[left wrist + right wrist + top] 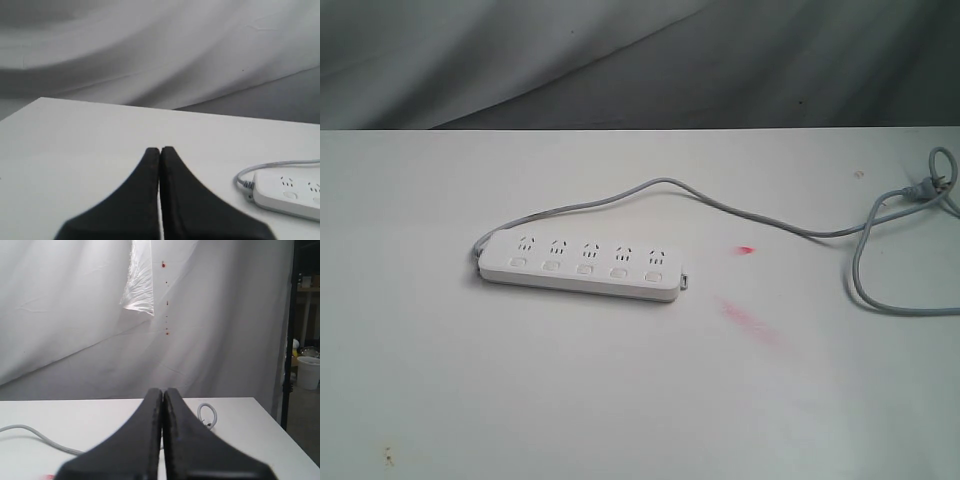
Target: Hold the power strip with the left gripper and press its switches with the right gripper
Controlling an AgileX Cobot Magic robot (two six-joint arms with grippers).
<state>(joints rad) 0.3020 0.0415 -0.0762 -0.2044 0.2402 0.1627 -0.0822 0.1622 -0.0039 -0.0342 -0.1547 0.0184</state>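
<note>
Close to the left wrist camera, the left fingers [135,200] lie pressed flat together, black tip against black tip, with nothing between them, over the white bench [75,150]. Past their tips and off to one side, well clear of them, the rounded end of the power strip [287,197] lies flat on the bench, and its grey cord [272,165] leaves that end in a curve. The right fingers [135,445] are likewise closed on each other and hold nothing; beyond them one run of the cord crosses the bench on one side, and a small loop of it lies just past the tips on the other. Seen from the exterior camera, the strip lies near the middle of the bench with its sockets facing up and its five switches [584,268] in a row along the nearer long edge, one under each socket set. The cord arcs away from the strip's far end to a loose coil and the plug [920,190] at the bench's edge. Two red smears [748,320] mark the bench between strip and coil. Farthest back hangs a creased grey cloth [620,60].
</note>
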